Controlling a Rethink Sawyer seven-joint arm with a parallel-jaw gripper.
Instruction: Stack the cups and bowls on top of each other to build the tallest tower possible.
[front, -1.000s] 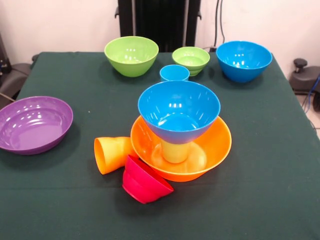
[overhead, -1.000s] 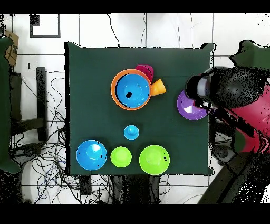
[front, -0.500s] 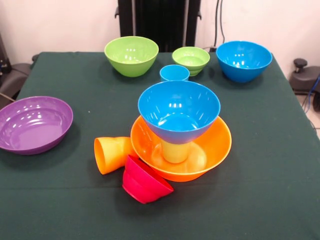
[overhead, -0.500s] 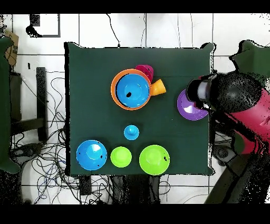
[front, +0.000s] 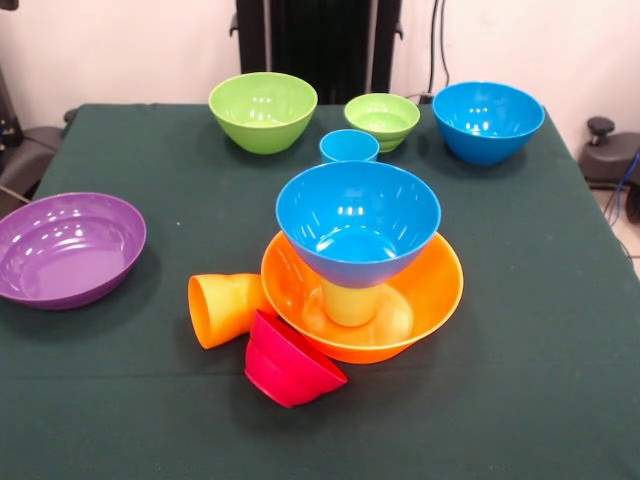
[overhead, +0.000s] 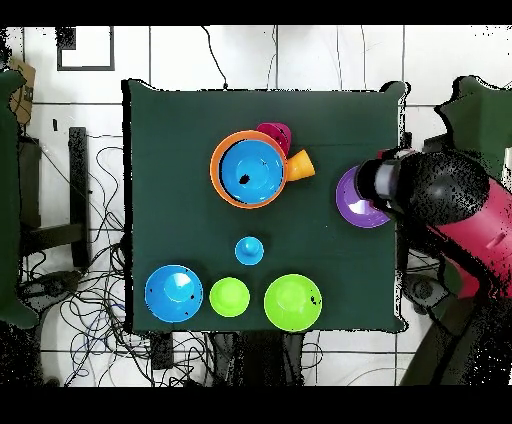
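Centre: tower of blue bowl on yellow cup in orange bowl. Overhead, right: end effector above purple bowl; its opening cannot be told.

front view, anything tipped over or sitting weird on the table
Yes. The orange cup lies on its side and the red bowl is tilted, both against the big orange bowl. Inside it, a blue bowl perches on the yellow cup.

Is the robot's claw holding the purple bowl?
Cannot be told. The arm hangs over the purple bowl, hiding the claw; the bowl sits on the table.
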